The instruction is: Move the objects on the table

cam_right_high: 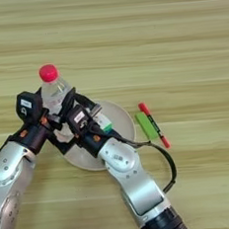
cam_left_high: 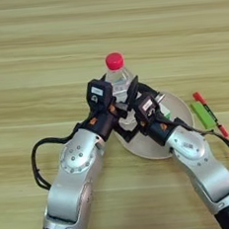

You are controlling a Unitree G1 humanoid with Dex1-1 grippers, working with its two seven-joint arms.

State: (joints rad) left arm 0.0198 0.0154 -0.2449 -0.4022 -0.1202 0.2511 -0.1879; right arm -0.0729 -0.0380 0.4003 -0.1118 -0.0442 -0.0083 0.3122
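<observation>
Standing upright directly between left gripper [cam_left_high: 115, 94] and right gripper [cam_left_high: 132, 92], both equally near, bottle [cam_left_high: 116, 75] with vertical axis; finger closure indeterminable either side.

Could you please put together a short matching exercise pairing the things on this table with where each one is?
Things:
1. clear bottle with red cap
2. red marker pen
3. green block
4. round plate

Places:
A. under both grippers
B. furthest right, touching the green block
C. upright at the plate's far left edge, between the left gripper and the right gripper
D. between the plate and the pen

Pairs: 1-C, 2-B, 3-D, 4-A
</observation>
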